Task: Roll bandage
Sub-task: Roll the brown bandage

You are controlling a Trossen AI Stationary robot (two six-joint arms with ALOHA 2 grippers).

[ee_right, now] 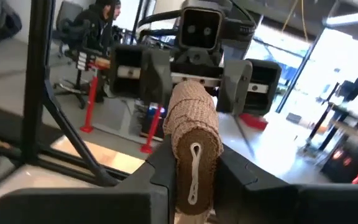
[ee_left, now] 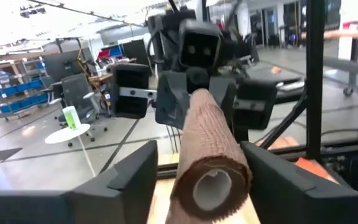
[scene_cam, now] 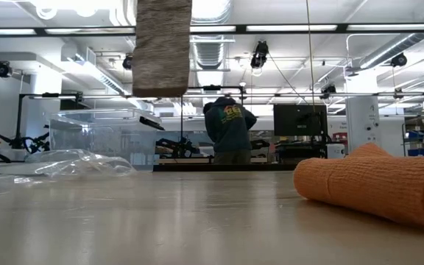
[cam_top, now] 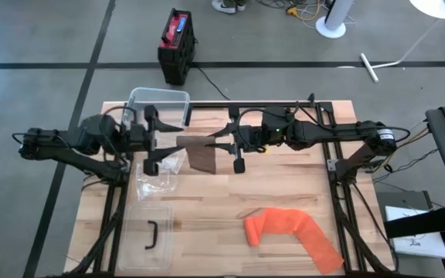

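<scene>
Rolling looks nearly finished: brown bandage [cam_top: 202,153] hangs rolled above the worktop's middle, between both arms. Right gripper [ee_right: 191,163] clamps one end; left gripper [ee_left: 197,163] stands apart around the other. Orange bandage [cam_top: 292,232] lies unrolled near the front-right corner.

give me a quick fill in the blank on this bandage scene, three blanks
1. The right gripper is clamped on the ____ bandage roll.
2. The fingers of the left gripper stand ____ of the roll, not pressing it.
3. The loose bandage lying on the table is ____ in colour.

Missing words: brown; clear; orange
</scene>
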